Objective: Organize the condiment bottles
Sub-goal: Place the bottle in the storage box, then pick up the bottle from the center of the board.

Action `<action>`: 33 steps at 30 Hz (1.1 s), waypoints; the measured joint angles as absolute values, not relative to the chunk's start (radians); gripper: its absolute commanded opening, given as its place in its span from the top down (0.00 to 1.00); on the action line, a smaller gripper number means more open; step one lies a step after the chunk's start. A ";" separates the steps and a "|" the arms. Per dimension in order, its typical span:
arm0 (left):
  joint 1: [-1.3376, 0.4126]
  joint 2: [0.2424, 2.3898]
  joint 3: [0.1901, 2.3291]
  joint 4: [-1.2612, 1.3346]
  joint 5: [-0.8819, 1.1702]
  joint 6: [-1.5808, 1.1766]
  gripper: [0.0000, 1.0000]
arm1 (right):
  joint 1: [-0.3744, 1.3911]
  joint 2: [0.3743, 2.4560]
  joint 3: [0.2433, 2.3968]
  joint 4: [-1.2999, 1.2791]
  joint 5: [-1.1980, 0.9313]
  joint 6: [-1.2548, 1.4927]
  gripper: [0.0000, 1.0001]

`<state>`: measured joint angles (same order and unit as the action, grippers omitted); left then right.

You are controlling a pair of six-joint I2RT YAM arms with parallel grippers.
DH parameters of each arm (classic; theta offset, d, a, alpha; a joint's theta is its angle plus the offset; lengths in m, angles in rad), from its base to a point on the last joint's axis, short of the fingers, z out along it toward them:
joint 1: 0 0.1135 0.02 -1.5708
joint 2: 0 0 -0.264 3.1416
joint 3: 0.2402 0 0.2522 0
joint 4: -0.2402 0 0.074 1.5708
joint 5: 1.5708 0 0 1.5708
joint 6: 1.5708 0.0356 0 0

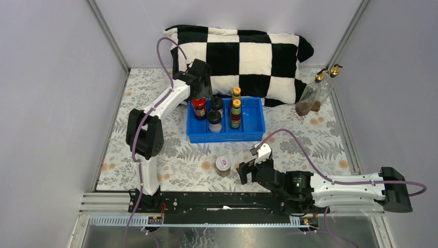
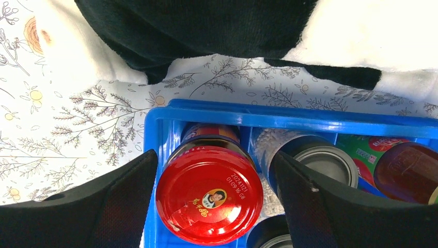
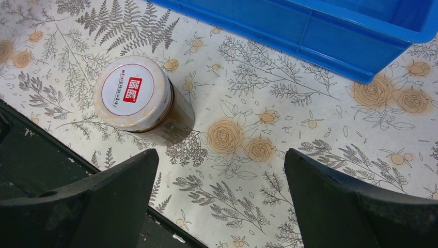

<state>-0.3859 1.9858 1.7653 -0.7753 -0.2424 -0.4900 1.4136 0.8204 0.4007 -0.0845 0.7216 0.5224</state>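
Note:
The red-lidded jar (image 1: 199, 107) stands in the left end of the blue tray (image 1: 253, 135), with two black-capped jars (image 1: 215, 111) and two yellow-capped sauce bottles (image 1: 236, 106) beside it. My left gripper (image 1: 200, 89) is open, just above the red-lidded jar (image 2: 209, 201); its fingers (image 2: 124, 196) straddle the lid with small gaps. A black-capped jar (image 2: 323, 163) sits right of it. The white-lidded jar (image 1: 223, 164) stands on the table before the tray. My right gripper (image 1: 250, 169) is open and empty to its right; the jar (image 3: 133, 93) lies ahead-left of the left finger (image 3: 119, 191). Two gold-spouted bottles (image 1: 315, 93) lean at the back right.
A black-and-white chequered pillow (image 1: 243, 51) lies close behind the tray. The tray's right end holds nothing. The tray wall (image 3: 320, 31) shows at the top of the right wrist view. A black rail (image 1: 206, 199) runs along the near table edge.

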 measured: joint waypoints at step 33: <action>-0.377 1.219 1.266 -0.635 -0.105 -0.465 0.01 | 1.414 0.928 0.443 -0.073 0.714 0.511 0.00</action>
<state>-0.3775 1.2186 1.2655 -0.6353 -0.1051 -0.4648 1.4136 0.9279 0.4427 -0.0734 0.7143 0.5106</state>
